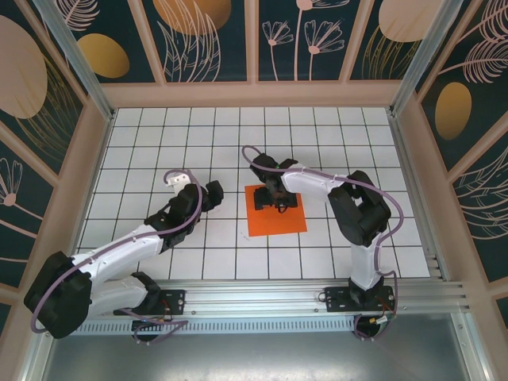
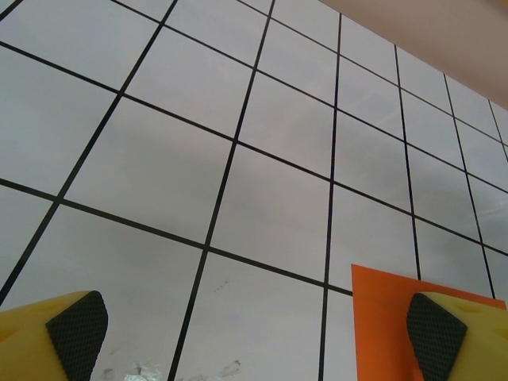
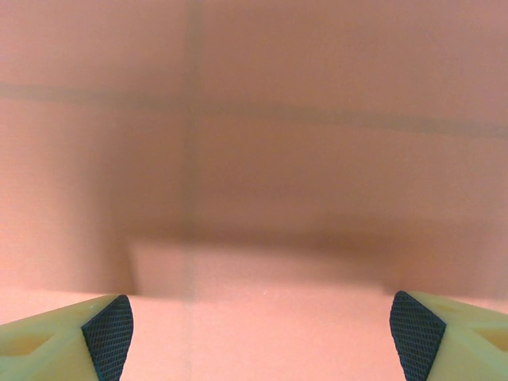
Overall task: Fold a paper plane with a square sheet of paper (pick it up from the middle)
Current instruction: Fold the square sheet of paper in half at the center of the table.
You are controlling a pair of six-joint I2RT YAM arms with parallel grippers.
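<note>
R fingers (image 3: 107, 333) wide over orange sheet (image 1: 278, 225) — L fingers (image 2: 75, 329) apart, nearby.

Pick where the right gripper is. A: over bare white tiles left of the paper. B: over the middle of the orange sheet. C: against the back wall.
B: the top view shows the right gripper over the middle of the square sheet of paper, away from the wall.

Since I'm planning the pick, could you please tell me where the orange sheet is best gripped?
Probably its middle, from straight above: the square sheet of paper lies flat on the table, so no edge is raised to catch. The right end effector hangs open over it.
</note>
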